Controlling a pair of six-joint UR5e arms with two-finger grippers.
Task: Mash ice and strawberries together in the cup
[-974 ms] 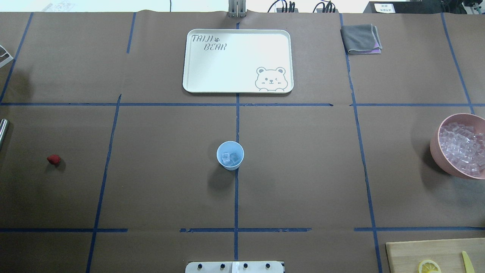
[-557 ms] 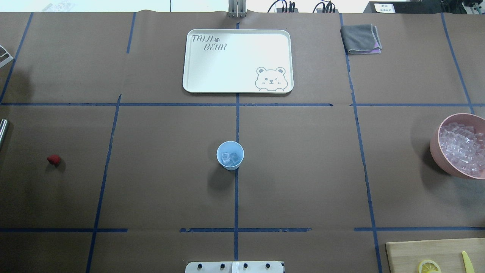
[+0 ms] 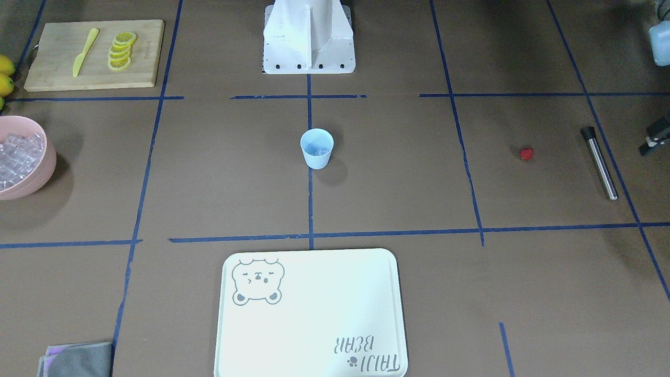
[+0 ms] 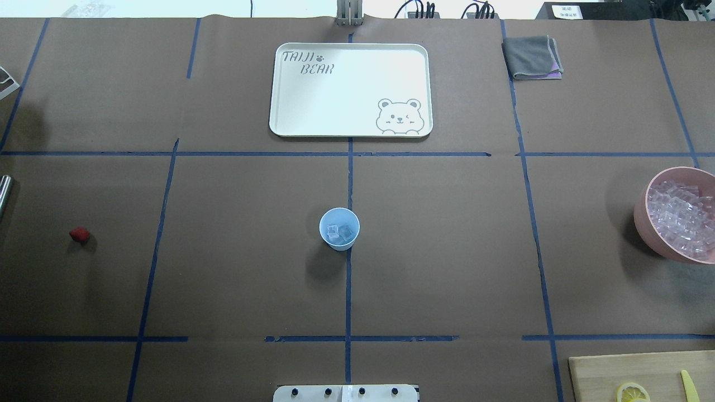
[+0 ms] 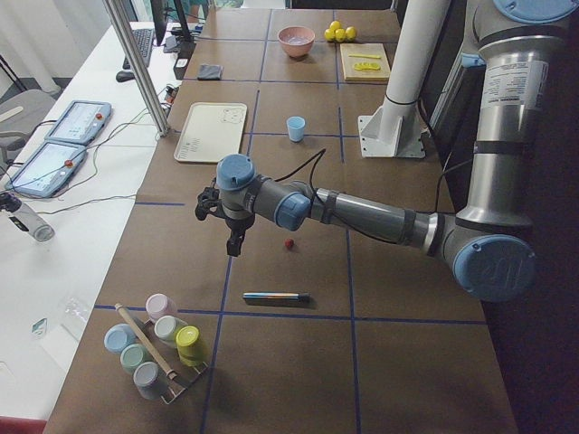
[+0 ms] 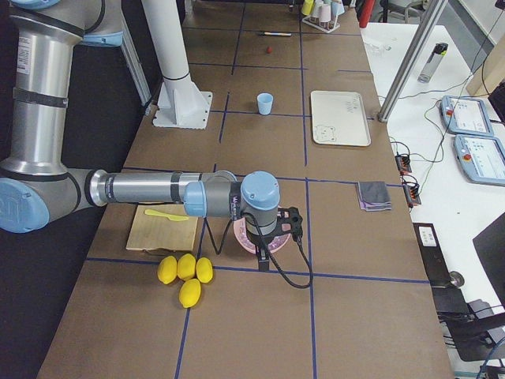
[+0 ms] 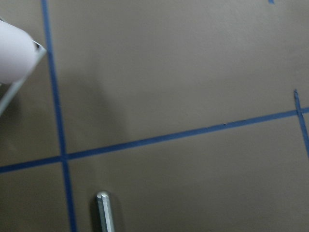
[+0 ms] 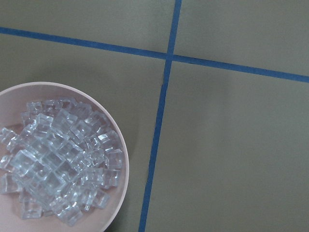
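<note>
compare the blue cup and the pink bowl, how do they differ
The cup is pale blue and small; the bowl is pink and far wider. The cup holds just a few ice cubes; the bowl is heaped with them. The cup stands at the centre; the bowl sits far to the robot's right. Both stand upright and hold ice cubes.

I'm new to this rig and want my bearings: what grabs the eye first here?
The pale-blue cup stands alone in the middle of the table with a few ice cubes inside. A tiny red strawberry lies far to the robot's left, and a pink bowl heaped with ice sits at its right.
</note>
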